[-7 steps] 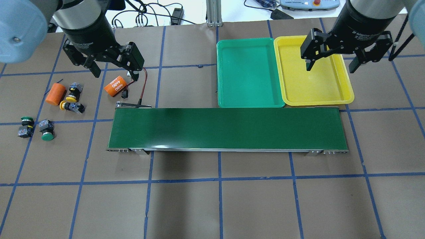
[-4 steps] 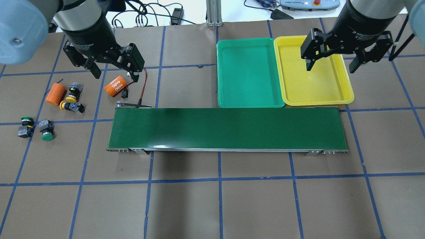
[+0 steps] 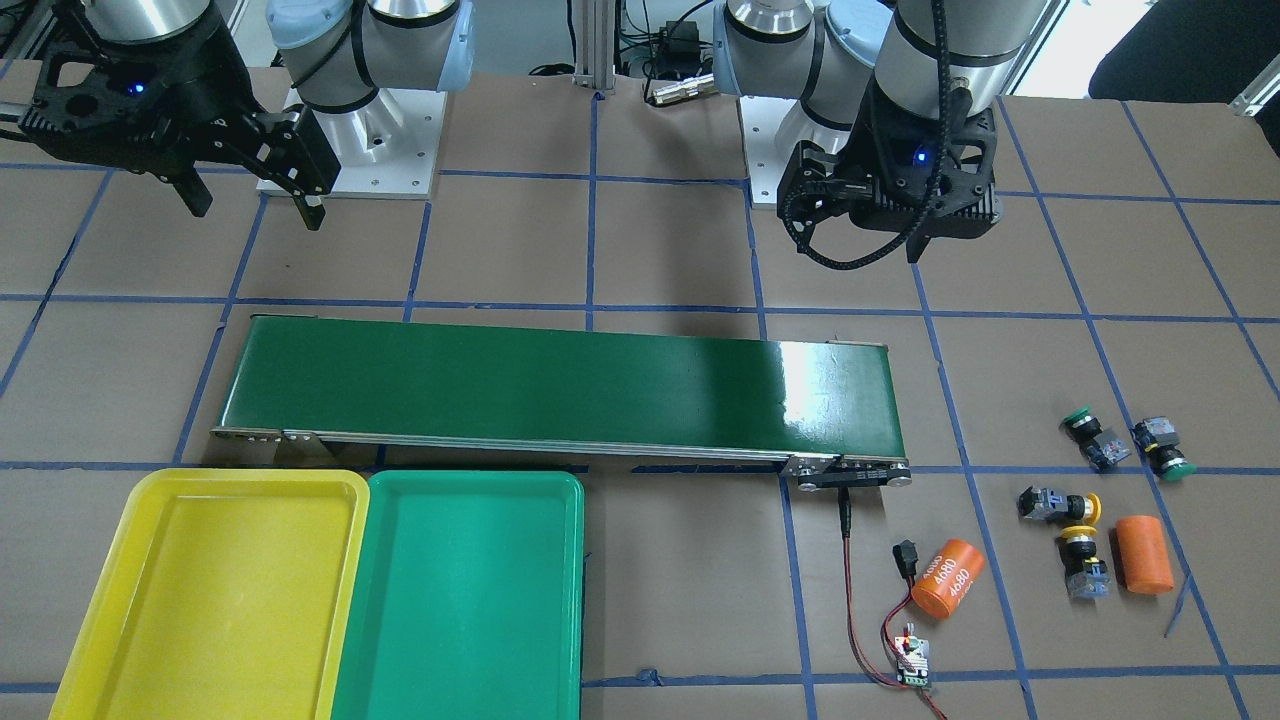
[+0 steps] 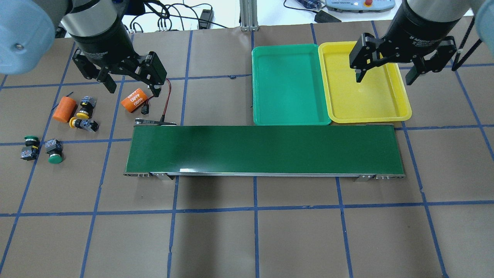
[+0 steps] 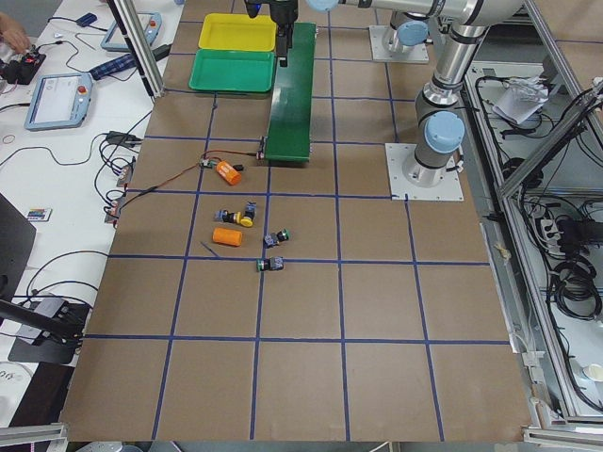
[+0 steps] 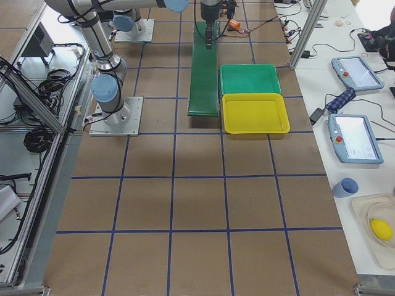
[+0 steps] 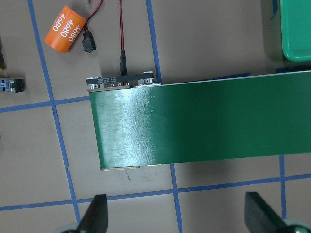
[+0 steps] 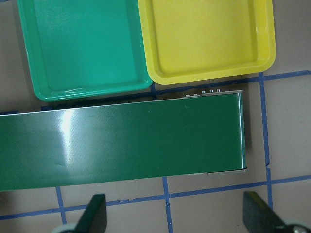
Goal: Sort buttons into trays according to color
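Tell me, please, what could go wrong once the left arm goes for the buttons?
One yellow button lies close beside the plain orange cylinder, so the open left gripper might catch both. The green buttons lie close together; gripping one may knock the other.

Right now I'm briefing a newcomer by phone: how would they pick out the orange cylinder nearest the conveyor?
Find the long dark-green conveyor belt mid-table and go to its wired end. Beside that corner lies the orange cylinder; unlike the plain orange cylinder beside the buttons, it bears white 4680 print.
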`<state>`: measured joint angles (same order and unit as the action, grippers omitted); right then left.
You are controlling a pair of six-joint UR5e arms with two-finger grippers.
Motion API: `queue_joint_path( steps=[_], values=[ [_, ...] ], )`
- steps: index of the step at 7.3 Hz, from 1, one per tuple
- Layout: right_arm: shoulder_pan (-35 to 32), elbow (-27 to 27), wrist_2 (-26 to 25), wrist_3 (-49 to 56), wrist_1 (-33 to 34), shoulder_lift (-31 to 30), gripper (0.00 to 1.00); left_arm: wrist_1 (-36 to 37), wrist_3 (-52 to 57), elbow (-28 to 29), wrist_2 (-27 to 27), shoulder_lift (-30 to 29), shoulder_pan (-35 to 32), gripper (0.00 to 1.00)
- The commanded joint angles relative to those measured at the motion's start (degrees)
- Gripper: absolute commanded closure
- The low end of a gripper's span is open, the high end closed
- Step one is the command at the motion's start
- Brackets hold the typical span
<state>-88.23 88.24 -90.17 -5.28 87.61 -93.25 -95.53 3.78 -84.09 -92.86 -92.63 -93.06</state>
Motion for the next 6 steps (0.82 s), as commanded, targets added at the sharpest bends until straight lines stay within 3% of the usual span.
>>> queue_joint_path(
  steps=[1, 3, 5, 6],
  values=[
    [0.0, 0.0, 0.0, 0.0, 0.0, 0.0, 0.00, 0.3, 0.1, 1.1, 0.3, -1.7, 1.2, 0.00],
    [0.0, 0.0, 0.0, 0.0, -0.1, 0.0, 0.00, 1.6, 5.6, 1.3, 0.3, -4.6, 4.9, 0.00],
    [0.1, 0.0, 0.0, 0.0, -0.1, -0.1, 0.00, 10.1, 19.0, 2.3, 5.7, -11.0, 10.9, 0.00],
    [0.1, 0.0, -0.1, 0.0, 0.0, -0.1, 0.00, 13.2, 25.6, 3.6, 5.6, -15.4, 12.8, 0.00]
  ],
)
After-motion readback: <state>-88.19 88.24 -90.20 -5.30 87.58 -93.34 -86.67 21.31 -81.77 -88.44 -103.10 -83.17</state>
